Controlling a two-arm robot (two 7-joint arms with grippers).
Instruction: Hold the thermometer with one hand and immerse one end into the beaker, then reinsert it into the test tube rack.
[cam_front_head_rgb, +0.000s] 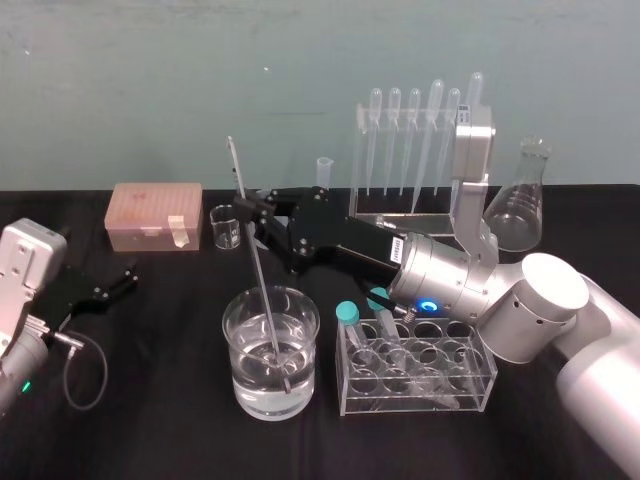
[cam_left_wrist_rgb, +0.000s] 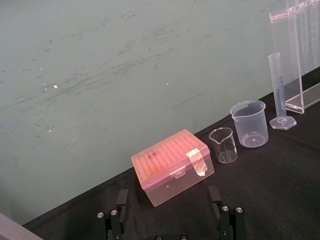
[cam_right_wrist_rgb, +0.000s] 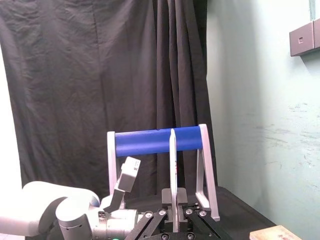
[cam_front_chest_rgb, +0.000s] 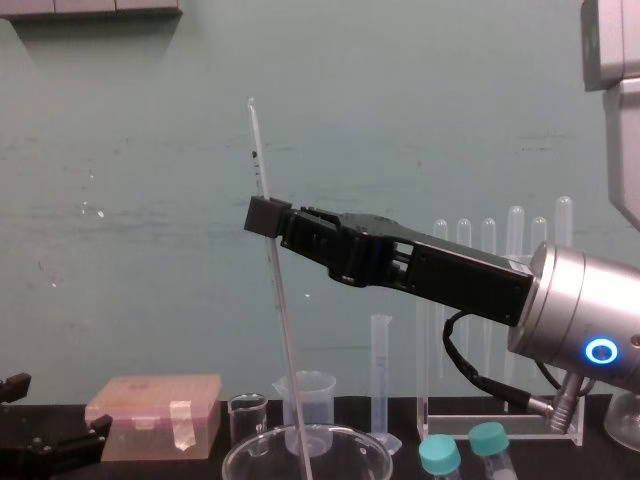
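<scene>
Head view: right claw (cam_front_head_rgb: 248, 210) clamped on tilted thermometer (cam_front_head_rgb: 263, 290), tip in beaker (cam_front_head_rgb: 240, 385).

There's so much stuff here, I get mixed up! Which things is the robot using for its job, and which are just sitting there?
For the job: right gripper, shut on the thermometer; water beaker it dips into; tall clear test tube rack.

Just lying about: pink box, small beaker, flask, capped-tube rack, pipettes, left gripper parked open at the left.
</scene>
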